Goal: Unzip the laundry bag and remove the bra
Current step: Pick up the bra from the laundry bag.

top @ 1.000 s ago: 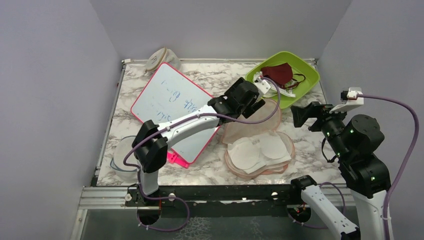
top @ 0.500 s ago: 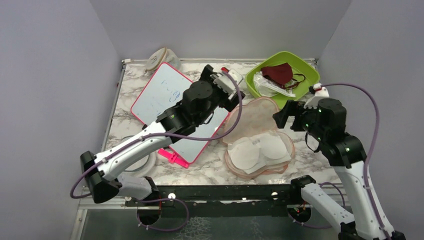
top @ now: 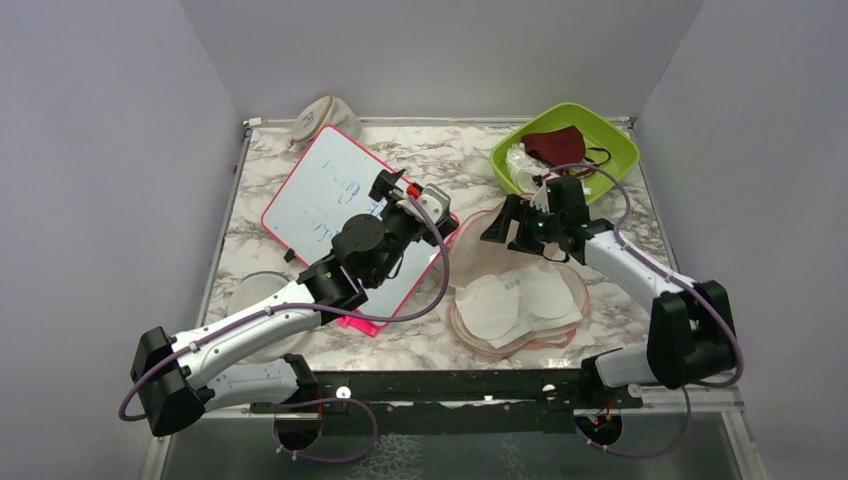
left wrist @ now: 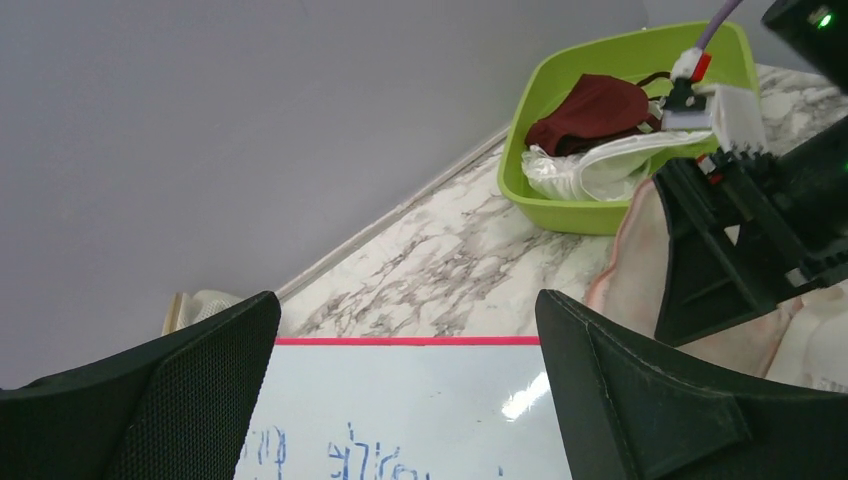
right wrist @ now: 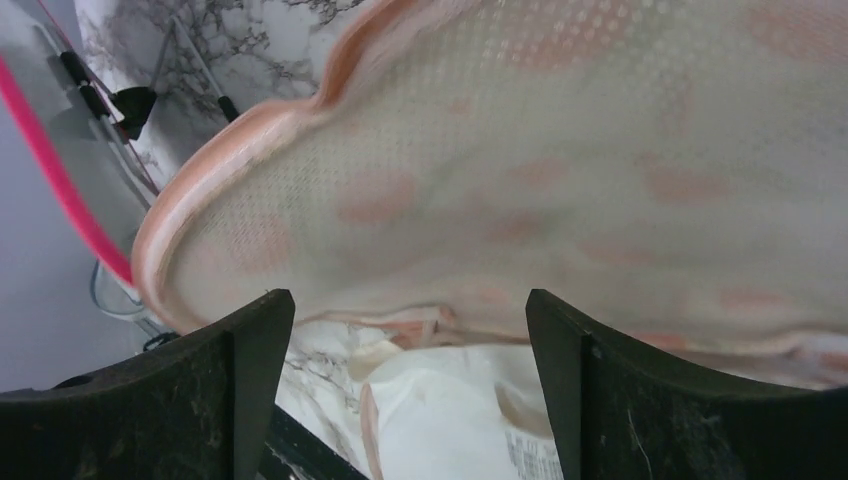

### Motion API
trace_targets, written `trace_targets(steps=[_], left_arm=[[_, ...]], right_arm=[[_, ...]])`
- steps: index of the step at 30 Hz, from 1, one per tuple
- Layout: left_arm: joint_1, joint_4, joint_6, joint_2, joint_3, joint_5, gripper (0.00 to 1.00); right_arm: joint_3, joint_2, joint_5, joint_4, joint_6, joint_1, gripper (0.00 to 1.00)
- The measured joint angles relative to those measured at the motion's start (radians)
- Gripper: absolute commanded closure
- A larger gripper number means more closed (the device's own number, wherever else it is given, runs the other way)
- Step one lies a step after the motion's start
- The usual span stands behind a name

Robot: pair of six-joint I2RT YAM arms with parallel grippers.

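Laundry bag (top: 482, 255), mid-worktop (top: 440, 150): unzipped, flap raised; bra (top: 520, 300) lying exposed in its lower half, not yet removed; left jaws spread, empty, over whiteboard (top: 320, 200); right jaws spread, empty, at the flap; lifting-out remains.

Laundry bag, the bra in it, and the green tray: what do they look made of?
The laundry bag looks like thin matte peach mesh: the right wrist view shows a fine grid of holes, with a thicker pink rim. The bra seems soft white matte cloth, lying in loose folds. The green tray is probably moulded plastic: smooth, slightly glossy walls.
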Motion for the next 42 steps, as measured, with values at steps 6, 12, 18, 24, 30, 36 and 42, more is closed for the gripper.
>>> trace_targets(steps=[6, 12, 18, 24, 30, 36, 42], left_arm=[[0.0, 0.058, 0.015, -0.004, -0.005, -0.008, 0.05], [0.0, 0.076, 0.027, -0.003, -0.005, -0.01, 0.05], [0.0, 0.08, 0.031, 0.004, -0.005, -0.011, 0.05], [0.0, 0.08, 0.031, 0.008, -0.005, -0.011, 0.05], [0.0, 0.08, 0.03, 0.009, -0.005, -0.011, 0.05], [0.0, 0.088, 0.027, 0.021, -0.005, -0.011, 0.05], [0.0, 0.088, 0.025, 0.039, -0.005, -0.011, 0.05]], right_arm=[[0.069, 0.221, -0.004, 0.17, 0.051, 0.051, 0.16], [0.137, 0.385, 0.028, 0.303, 0.061, 0.128, 0.17], [0.139, 0.465, 0.05, 0.31, 0.054, 0.163, 0.17], [0.145, 0.376, 0.105, 0.199, 0.006, 0.162, 0.13], [0.18, 0.268, 0.266, 0.103, -0.076, 0.112, 0.09], [0.251, 0.41, 0.412, 0.091, -0.138, 0.088, 0.09], [0.303, 0.517, 0.395, 0.096, -0.167, 0.136, 0.09]])
